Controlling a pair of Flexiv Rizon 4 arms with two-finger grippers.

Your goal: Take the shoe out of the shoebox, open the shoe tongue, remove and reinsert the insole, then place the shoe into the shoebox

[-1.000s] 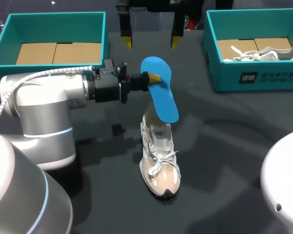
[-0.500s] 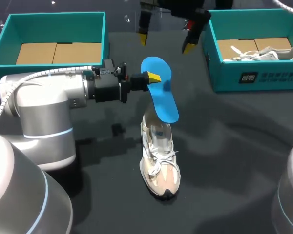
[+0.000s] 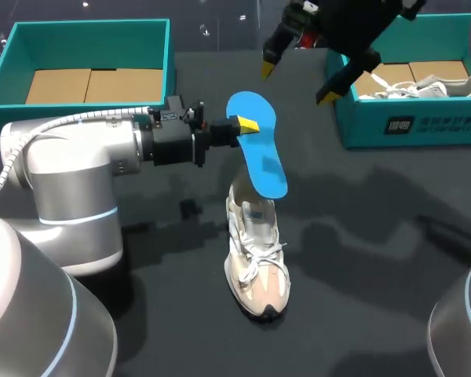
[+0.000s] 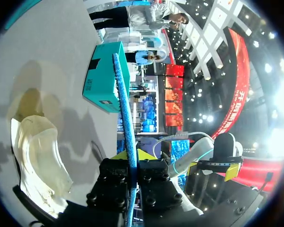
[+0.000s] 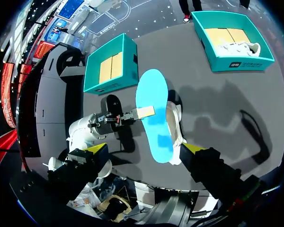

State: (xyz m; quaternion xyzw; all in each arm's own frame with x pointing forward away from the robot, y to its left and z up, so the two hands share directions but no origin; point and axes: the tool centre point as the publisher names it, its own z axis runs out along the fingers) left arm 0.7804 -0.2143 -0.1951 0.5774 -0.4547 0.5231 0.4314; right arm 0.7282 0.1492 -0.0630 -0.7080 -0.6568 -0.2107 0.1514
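The left gripper is clenched on the blue insole, pinching it near the wide upper end, with both yellow-tipped fingers pressed against its two faces. In the left wrist view the insole shows edge-on, running straight out from between the left gripper's fingers. The insole hangs tilted above the dark table, its lower end over the opening of the shoe; whether the two touch cannot be told. The shoe, a beige and white sneaker, stands upright on its sole near the middle of the table, laces up, toe towards the robot and heel away. It lies outside both boxes. The left shoebox, teal with a cardboard floor, sits at the far left of the table, and the right shoebox sits at the far right with a white shoe lying inside it. The right gripper hangs high over the far side of the table, between the insole and the right shoebox, its fingers spread wide and holding nothing. From the right wrist view, the right gripper looks down on the insole, the shoe beneath it and the left gripper at the insole's side.
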